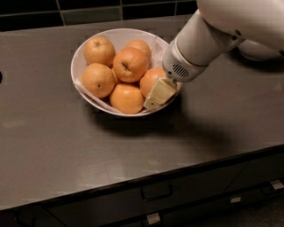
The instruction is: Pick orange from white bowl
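Observation:
The white bowl stands on the dark counter, back centre, with a crinkled liner and several oranges heaped in it. The orange on the bowl's right side has smooth skin. My gripper reaches down from the upper right and presses against that orange's right front side, just inside the bowl's rim. The arm's white wrist hides the back right of the bowl. An orange with a dark stem dimple sits on top in the middle.
The dark counter extends left and in front of the bowl. Its front edge runs above drawers with handles. A dark tiled wall stands behind. A white rounded shape lies at the far right.

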### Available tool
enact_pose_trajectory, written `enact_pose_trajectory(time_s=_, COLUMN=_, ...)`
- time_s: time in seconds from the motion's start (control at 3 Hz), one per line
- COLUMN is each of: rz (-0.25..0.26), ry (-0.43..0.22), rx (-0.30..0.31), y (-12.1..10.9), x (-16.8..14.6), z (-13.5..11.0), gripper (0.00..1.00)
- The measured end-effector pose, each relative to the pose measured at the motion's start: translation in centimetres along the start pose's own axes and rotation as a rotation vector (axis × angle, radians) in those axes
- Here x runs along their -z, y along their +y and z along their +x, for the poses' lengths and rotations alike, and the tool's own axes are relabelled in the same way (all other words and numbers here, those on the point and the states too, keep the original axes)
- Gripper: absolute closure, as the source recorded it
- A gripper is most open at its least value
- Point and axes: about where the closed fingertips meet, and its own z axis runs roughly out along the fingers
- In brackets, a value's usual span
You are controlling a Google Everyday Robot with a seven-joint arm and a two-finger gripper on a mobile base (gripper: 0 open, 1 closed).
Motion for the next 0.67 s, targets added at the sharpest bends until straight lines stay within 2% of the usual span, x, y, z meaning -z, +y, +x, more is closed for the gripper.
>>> enact_pose_trajectory(time_s=0.33, rz=0.006, ry=0.026, rx=-0.002, y=0.0, x=-0.49, z=0.23, gripper=0.41)
enact_pose_trajectory(time_s=0.67, rz=0.006, ry=0.026, rx=-0.002, y=0.01, x=-0.49, z=0.23, gripper=0.64)
